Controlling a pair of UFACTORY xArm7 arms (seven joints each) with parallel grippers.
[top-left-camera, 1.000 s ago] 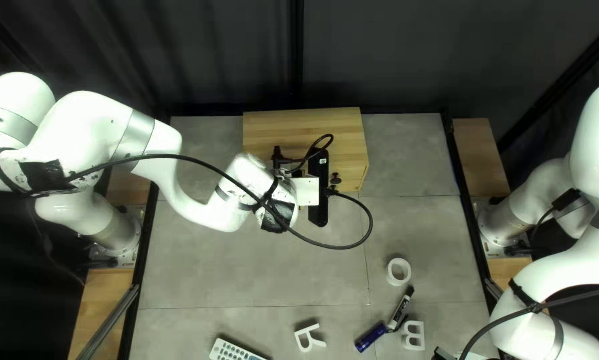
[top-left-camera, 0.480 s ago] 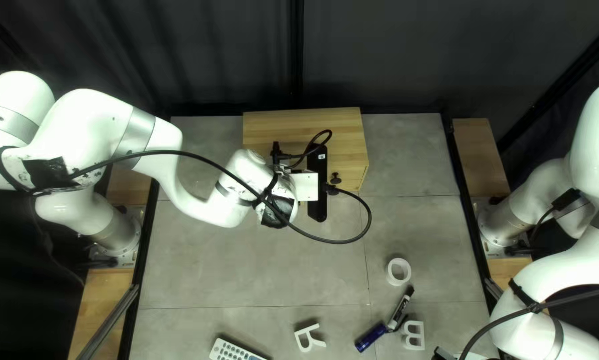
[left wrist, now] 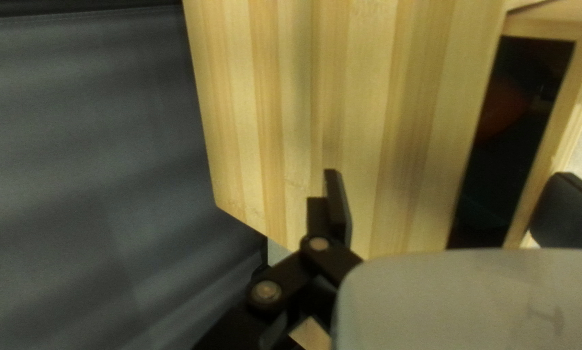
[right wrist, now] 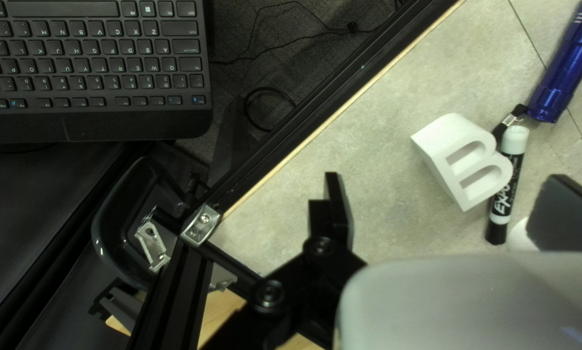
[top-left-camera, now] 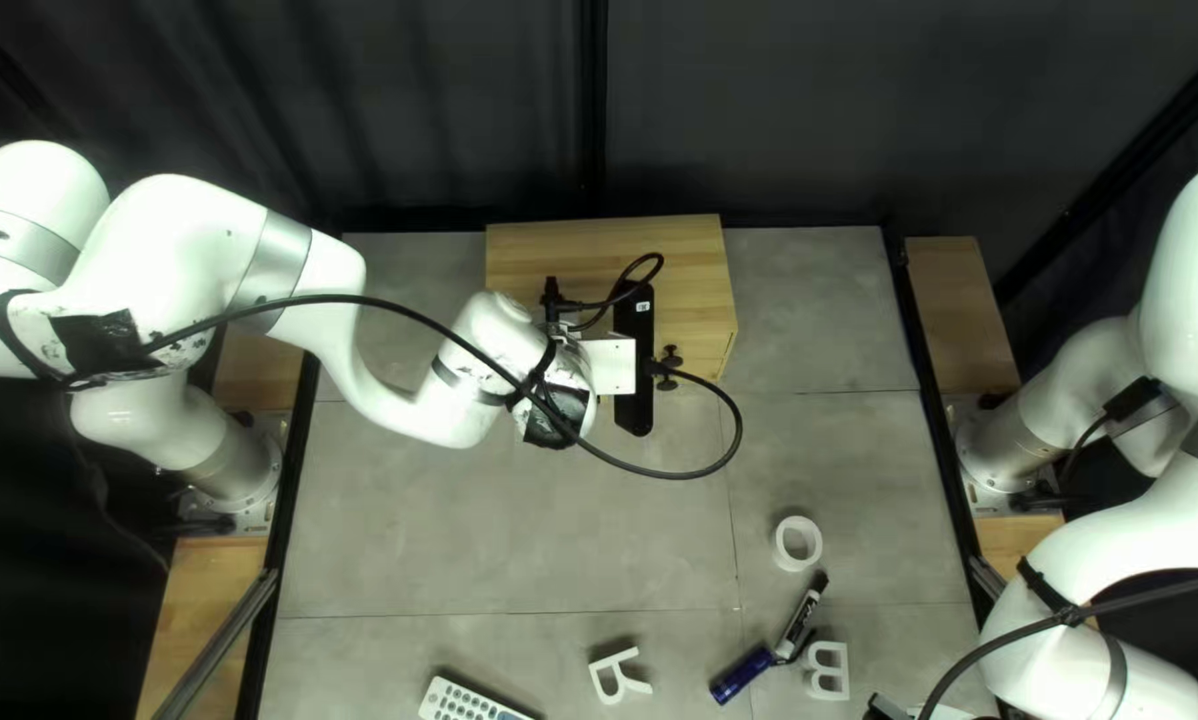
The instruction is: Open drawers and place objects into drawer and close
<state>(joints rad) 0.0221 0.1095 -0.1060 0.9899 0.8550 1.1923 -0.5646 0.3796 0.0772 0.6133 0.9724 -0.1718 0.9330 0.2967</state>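
Note:
In the top left view my left gripper (top-left-camera: 612, 367), mostly covered by its mount, is over the front of the wooden cabinet (top-left-camera: 606, 247). Its open fingers (left wrist: 338, 207) stand wide apart in the left wrist view, where the gripper (left wrist: 453, 207) faces the cabinet top (left wrist: 355, 116) and a dark, wood-framed drawer opening (left wrist: 514, 142) with a dim reddish shape inside. My right gripper (top-left-camera: 886, 710) shows at the bottom edge. In the right wrist view that gripper (right wrist: 449, 210) is open; a white letter B (right wrist: 456, 159) and a marker (right wrist: 506, 188) lie ahead of it.
Near the table's front lie a remote (top-left-camera: 468, 702), a white letter R (top-left-camera: 619, 676) and a blue flashlight (top-left-camera: 740, 675). A white tape roll (top-left-camera: 798, 543) lies farther back. A keyboard (right wrist: 96, 71) and the table's black edge rail (right wrist: 323, 110) show beside the right gripper.
My left gripper's mount has shifted slightly toward the table's far edge, its looped cable moving along. The right arm and the loose objects have stayed in place.

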